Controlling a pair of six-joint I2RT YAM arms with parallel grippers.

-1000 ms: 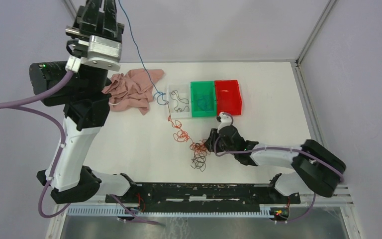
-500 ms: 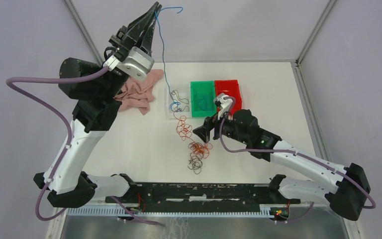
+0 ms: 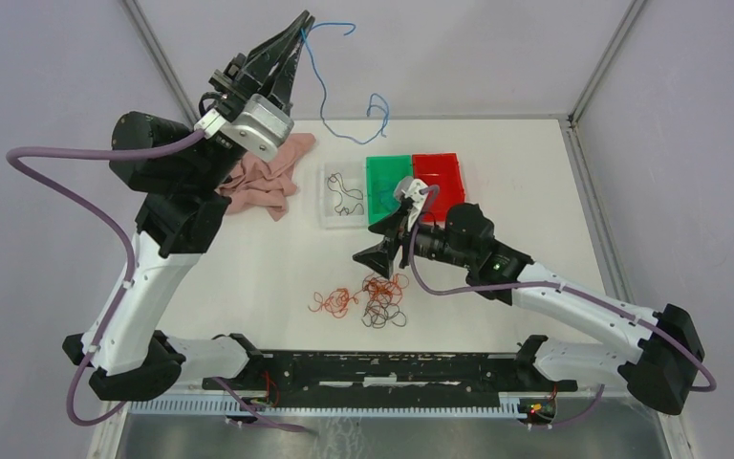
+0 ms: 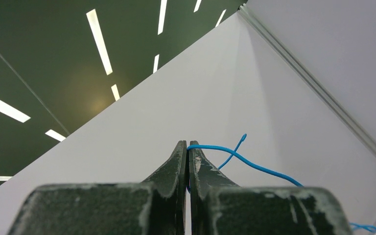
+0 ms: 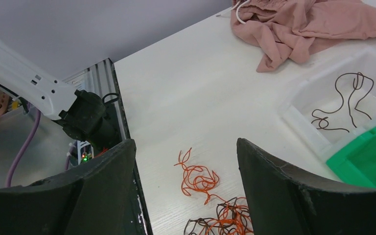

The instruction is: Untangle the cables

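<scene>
Dangling cable: a blue cable (image 3: 323, 91) hangs in the air over the far side of the desk (image 3: 248, 277). It touches nothing else, and its curly tail swings free.
Left claw (image 3: 298, 27): raised high, tips pressed together on one end of the blue cable; the wrist view shows the wire pinched right at the tips.
Right claw (image 3: 377, 251): jaws wide apart and holding nothing, poised above the desk near the wad.
Wad (image 3: 375, 301): orange and dark cables knotted together on the near part of the desk, with an orange curl trailing to its left.
Bins: a clear bin (image 3: 326, 222) holds a dark cable, a green bin (image 3: 371, 218) beside it shows blue wire inside, and a red bin (image 3: 437, 158) is at the right end.
Risk, slip: the pinch is on very thin wire, so a quick swing could let it slide out onto the pink cloth (image 3: 263, 177).
Risk, snag: the loose tail could catch a bin rim or the right arm and coil outside the green bin.
Risk, wad: a broad bite by the right claw would likely lift orange and dark strands together.
</scene>
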